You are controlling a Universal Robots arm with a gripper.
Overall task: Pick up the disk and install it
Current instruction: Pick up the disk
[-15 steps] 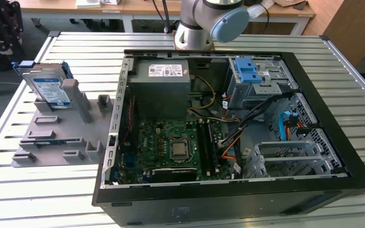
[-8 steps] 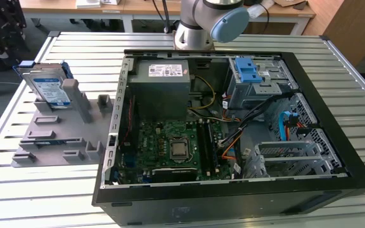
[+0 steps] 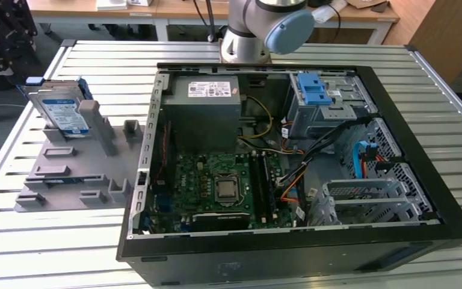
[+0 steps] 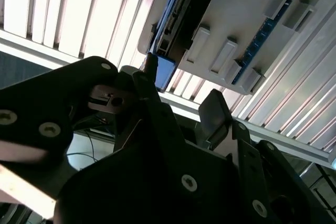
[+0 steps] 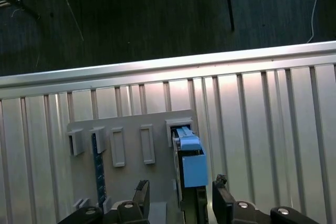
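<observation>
The disk [image 3: 64,111], silver-grey with a blue-and-white label and a blue bracket, stands on edge in a grey slotted holder [image 3: 79,174] on the table at the exterior view's left. In the first wrist view I look down on the disk's top edge and blue bracket [image 5: 191,167]. My gripper [image 5: 180,183] hangs open above it, one finger on each side and clear of it. In the second wrist view the dark fingers [image 4: 214,109] stand apart below the disk [image 4: 184,9], with nothing between them.
An open computer case [image 3: 295,241] lies on the slatted metal table [image 3: 55,247]. Inside it are a grey power supply box [image 3: 211,99], a motherboard [image 3: 223,186], a metal cage with a blue latch [image 3: 321,90] and loose cables. The arm's base [image 3: 251,36] stands behind the case.
</observation>
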